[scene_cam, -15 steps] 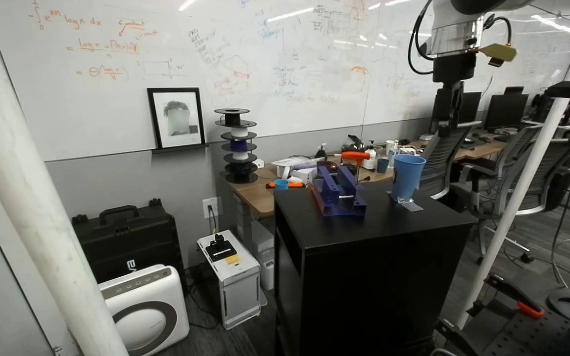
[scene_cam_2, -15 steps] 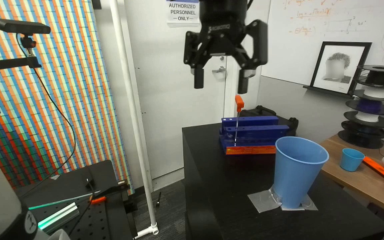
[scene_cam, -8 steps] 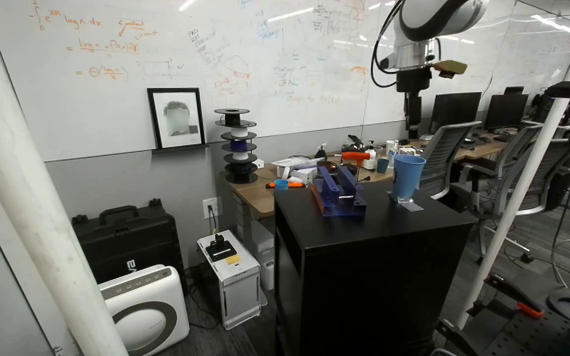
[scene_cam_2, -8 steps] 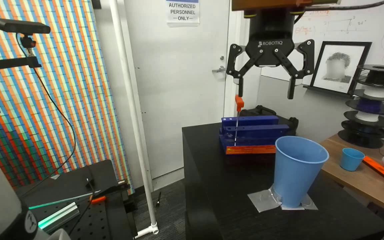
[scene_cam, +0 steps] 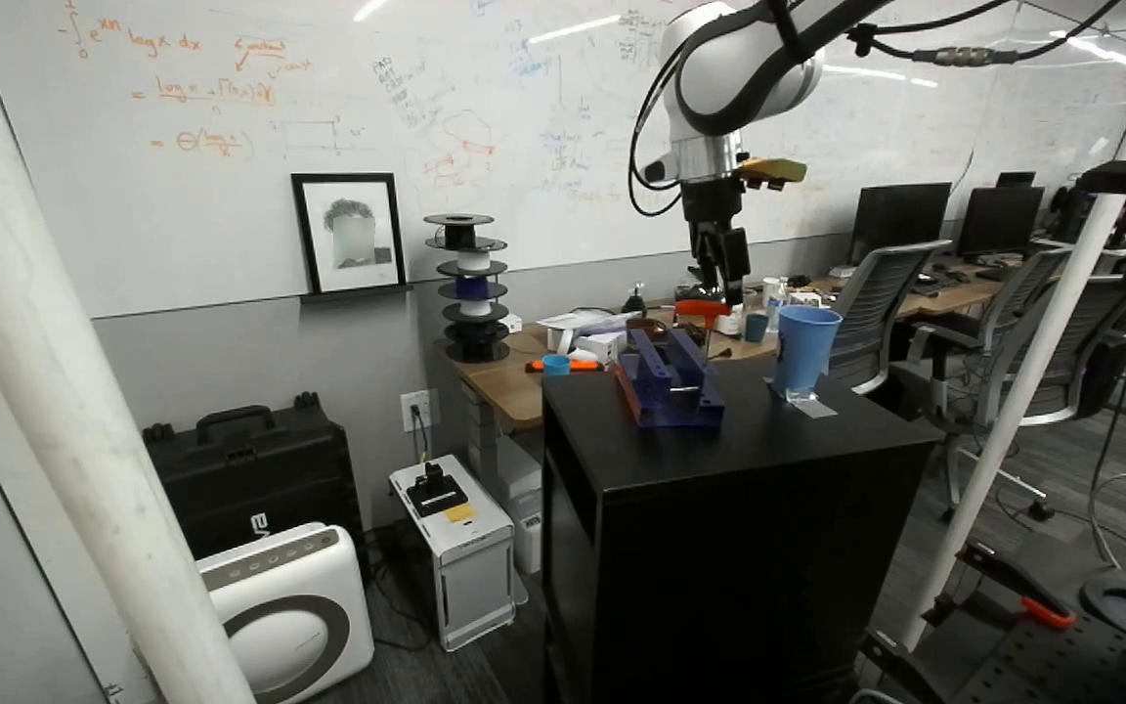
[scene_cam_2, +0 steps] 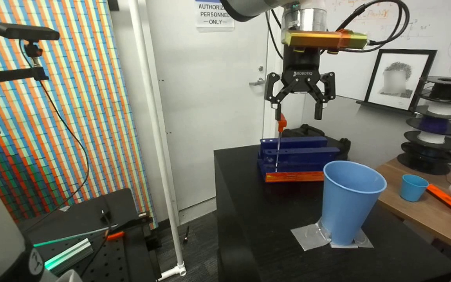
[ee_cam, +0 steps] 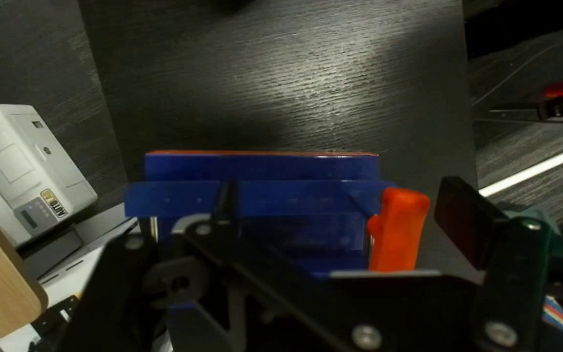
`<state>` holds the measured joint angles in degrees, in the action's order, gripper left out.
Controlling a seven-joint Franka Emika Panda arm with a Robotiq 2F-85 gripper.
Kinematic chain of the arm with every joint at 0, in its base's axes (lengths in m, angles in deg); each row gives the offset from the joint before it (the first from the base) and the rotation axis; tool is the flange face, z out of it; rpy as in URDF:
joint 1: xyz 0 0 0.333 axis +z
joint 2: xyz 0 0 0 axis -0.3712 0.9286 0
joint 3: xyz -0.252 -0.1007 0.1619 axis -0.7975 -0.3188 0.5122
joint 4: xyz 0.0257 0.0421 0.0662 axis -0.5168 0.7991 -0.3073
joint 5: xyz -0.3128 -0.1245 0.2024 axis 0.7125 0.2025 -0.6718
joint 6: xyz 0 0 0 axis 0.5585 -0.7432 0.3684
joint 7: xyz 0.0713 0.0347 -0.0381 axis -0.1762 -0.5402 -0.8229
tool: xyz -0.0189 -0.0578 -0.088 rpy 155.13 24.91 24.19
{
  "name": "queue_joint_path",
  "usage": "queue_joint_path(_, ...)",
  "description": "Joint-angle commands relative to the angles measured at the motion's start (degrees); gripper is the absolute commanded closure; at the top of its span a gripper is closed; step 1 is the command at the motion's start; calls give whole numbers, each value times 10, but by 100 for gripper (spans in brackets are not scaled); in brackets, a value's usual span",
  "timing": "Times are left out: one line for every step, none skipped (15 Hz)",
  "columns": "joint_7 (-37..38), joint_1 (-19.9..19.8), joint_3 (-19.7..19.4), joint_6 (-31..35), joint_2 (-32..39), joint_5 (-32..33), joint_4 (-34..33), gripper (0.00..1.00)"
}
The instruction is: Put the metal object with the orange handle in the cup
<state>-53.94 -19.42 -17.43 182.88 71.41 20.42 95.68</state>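
Observation:
The metal tool's orange handle point(scene_cam_2: 282, 124) sticks up from a dark blue block point(scene_cam_2: 300, 158), its thin metal shaft upright. The handle also shows in an exterior view point(scene_cam: 702, 308) and in the wrist view point(ee_cam: 399, 234). The tall light blue cup point(scene_cam_2: 345, 211) stands upright, taped to the black cabinet top, and shows in an exterior view point(scene_cam: 805, 352). My gripper point(scene_cam_2: 298, 113) is open and empty above the block. One fingertip overlaps the handle's top there. In the wrist view the handle appears between my fingers point(ee_cam: 341, 210), nearer the right-hand one; touching cannot be told.
The black cabinet top point(scene_cam_2: 257, 219) carries the block and cup. A wooden desk point(scene_cam_2: 397, 207) beside it holds a small blue cup point(scene_cam_2: 413, 187) and an orange tool point(scene_cam_2: 450, 199). A spool stack point(scene_cam_2: 437, 125) stands behind. A white pole point(scene_cam_2: 153, 117) rises near the cabinet.
My arm has swung across from beyond the cup to above the blue block and come down close to the orange handle. The gripper has stayed open. The tool, block and cup have not moved.

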Motion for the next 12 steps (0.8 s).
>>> queue_joint_path(-25,7,10,-8,13,38,-23,0)
queue_joint_path(-20,10,11,1,10,54,-15,0)
queue_joint_path(-19,11,13,8,10,64,-10,0)
queue_joint_path(-19,12,15,12,10,68,-9,0)
queue_joint_path(-20,12,17,15,10,68,-8,0)
queue_joint_path(-12,14,19,20,10,70,-5,0)
queue_joint_path(-5,16,20,25,10,72,-4,0)
queue_joint_path(-6,16,22,28,11,66,-3,0)
queue_joint_path(-7,17,24,32,12,62,-3,0)
queue_joint_path(-8,18,27,34,14,59,-2,0)
queue_joint_path(-8,18,29,36,15,57,-1,0)
queue_joint_path(-8,19,30,40,16,58,1,0)
